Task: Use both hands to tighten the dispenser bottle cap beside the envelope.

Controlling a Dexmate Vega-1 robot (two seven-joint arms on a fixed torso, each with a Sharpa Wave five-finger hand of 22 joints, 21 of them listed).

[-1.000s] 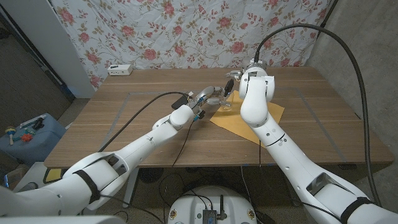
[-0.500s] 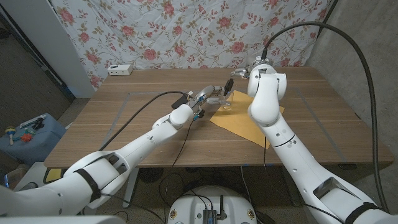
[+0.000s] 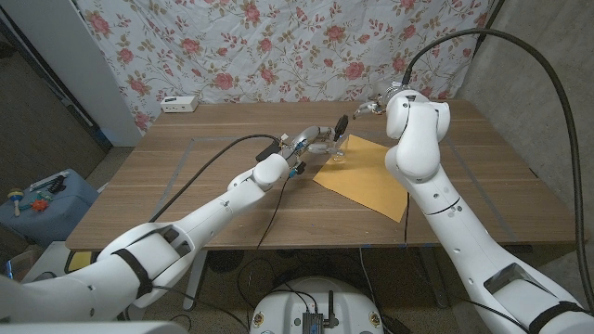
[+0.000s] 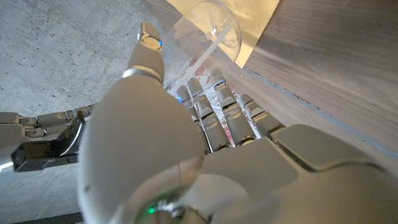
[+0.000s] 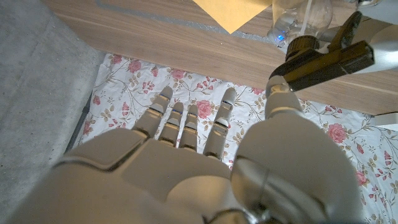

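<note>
The dispenser bottle (image 3: 338, 151) is standing upright on the tabletop (image 3: 186, 186), far of centre, right at the left corner of the yellow envelope (image 3: 369, 173); whether it's on the paper's edge or just beside it, I can't tell. The left hand (image 3: 314, 141) is gripping the clear body: in the left wrist view its fingers (image 4: 214, 102) are wrapping round the transparent wall, thumb on the other side. The dark cap (image 3: 342, 124) is sticking up above that grip and is free. The right hand (image 5: 186, 140) is holding nothing: in the right wrist view its fingers are extended, slightly apart, pointing off past the tabletop toward the floral cloth (image 3: 278, 46), and it's sitting up by the far edge, right of the bottle and apart from the cap. So the twisting hand isn't engaging the cap at this point. My read on doing this step well: the left hand should be clamping low and steady so the body isn't spinning or tipping; the right hand should be coming in over the cap from above, closing the fingers round the collar rather than the nozzle, and turning in short strokes. The main risk, as I judge it, is sideways push dragging the light bottle across the envelope.
</note>
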